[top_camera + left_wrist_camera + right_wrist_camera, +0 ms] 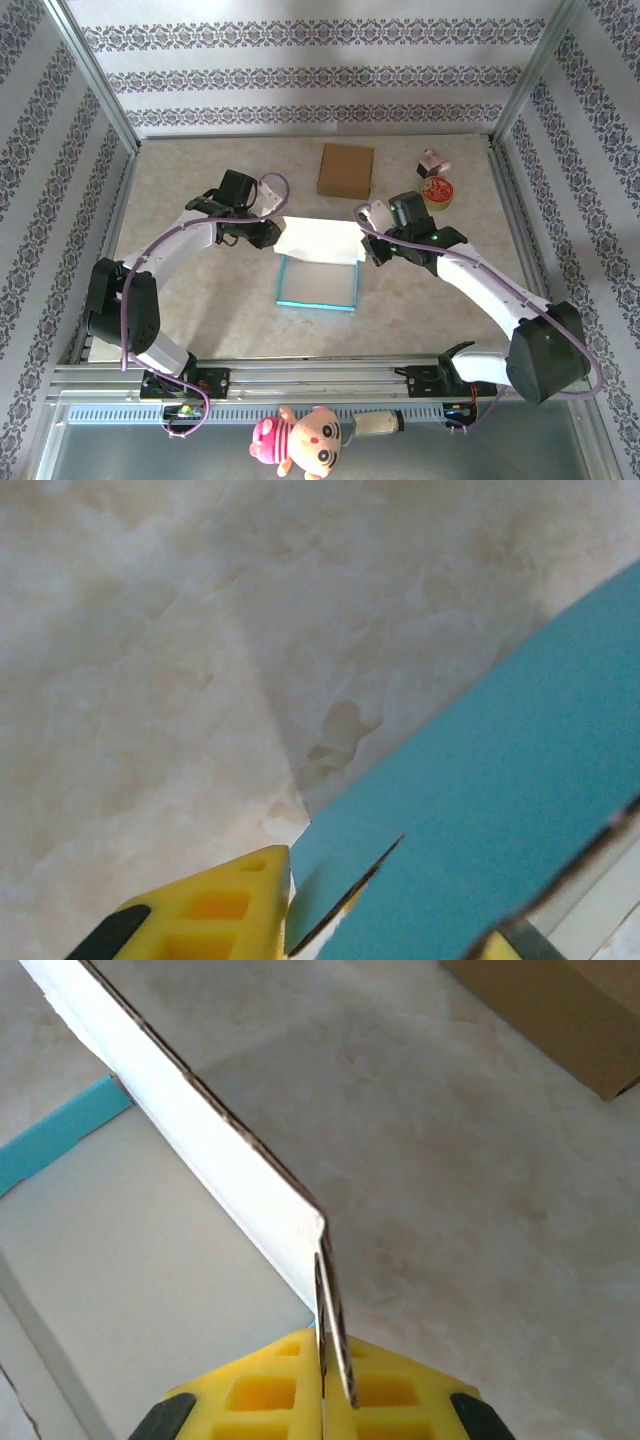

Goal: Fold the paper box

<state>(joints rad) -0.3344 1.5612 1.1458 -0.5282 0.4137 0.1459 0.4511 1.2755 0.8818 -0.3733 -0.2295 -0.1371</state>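
paper box point(317, 280): centre of the table point(200, 310), a teal-edged tray with a white flap raised along its far side.
left gripper point(272, 232): at the flap's left end; a teal panel passes between its yellow fingers point(215, 910), and i cannot tell whether they clamp it.
right gripper point(322, 1380): at the flap's right end, pinched tight on its thin edge.
brown box point(346, 170): farther back, apart.
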